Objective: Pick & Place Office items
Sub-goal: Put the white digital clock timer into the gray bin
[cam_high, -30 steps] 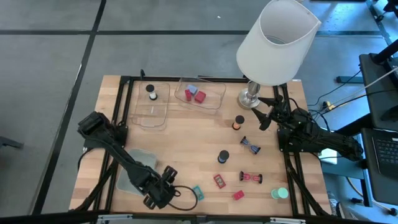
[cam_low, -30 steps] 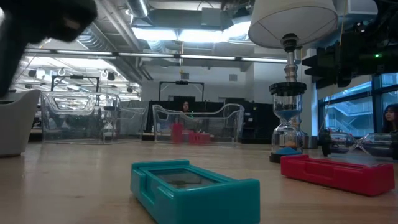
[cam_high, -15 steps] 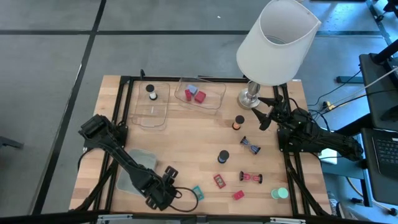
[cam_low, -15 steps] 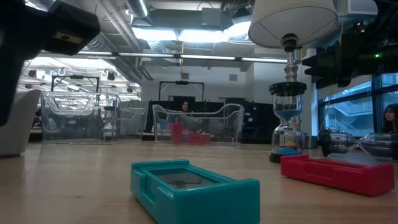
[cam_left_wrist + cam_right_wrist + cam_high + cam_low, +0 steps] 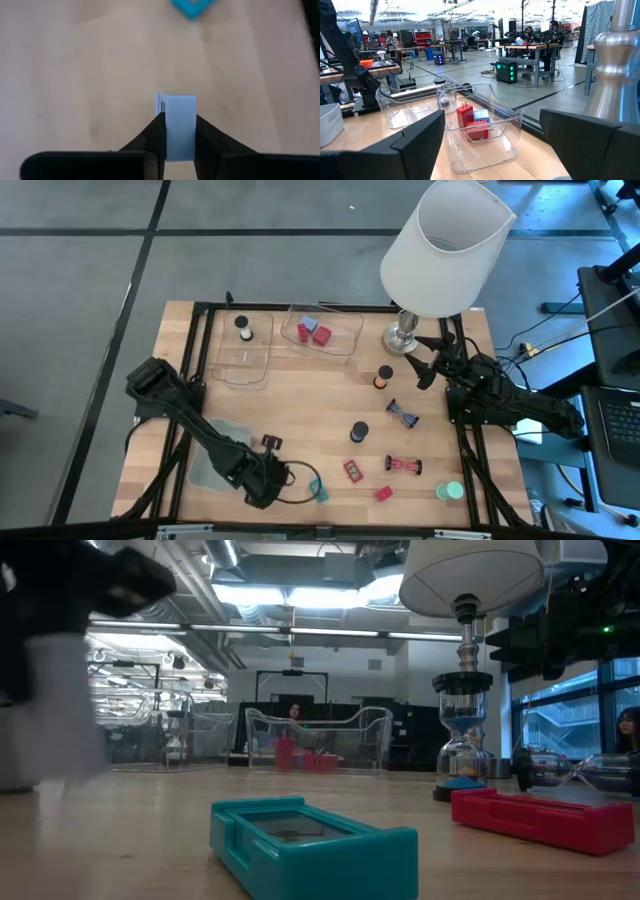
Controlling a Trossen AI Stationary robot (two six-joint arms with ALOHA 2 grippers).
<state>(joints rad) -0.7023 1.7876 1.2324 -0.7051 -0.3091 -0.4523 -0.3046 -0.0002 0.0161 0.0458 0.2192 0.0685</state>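
down at the near left of the pale wooden surface (image 5: 300,410), the left claw (image 5: 178,142) is pinching a small pale blue rectangular block (image 5: 179,125) between its dark fingers (image 5: 155,135), held above the wood just left of the teal flat rectangular block (image 5: 319,491), which lies at the near edge and fills the foreground of the low view. the pale green tray (image 5: 210,460) sits beside that arm, partly under it. the right claw (image 5: 428,360) waits at the far right, spread wide, next to the metal foot of the big white lamp (image 5: 445,245). in the middle right lie a red flat block (image 5: 352,470), a smaller red piece (image 5: 383,493), two black round caps (image 5: 358,431), two small hourglass-shaped pieces (image 5: 402,414) and a teal round disc (image 5: 451,490). at the far side, one clear plastic tray (image 5: 325,332) holds red and pale blue blocks (image 5: 312,331); the clear tray to its left (image 5: 240,350) holds a small black and white piece (image 5: 244,329).
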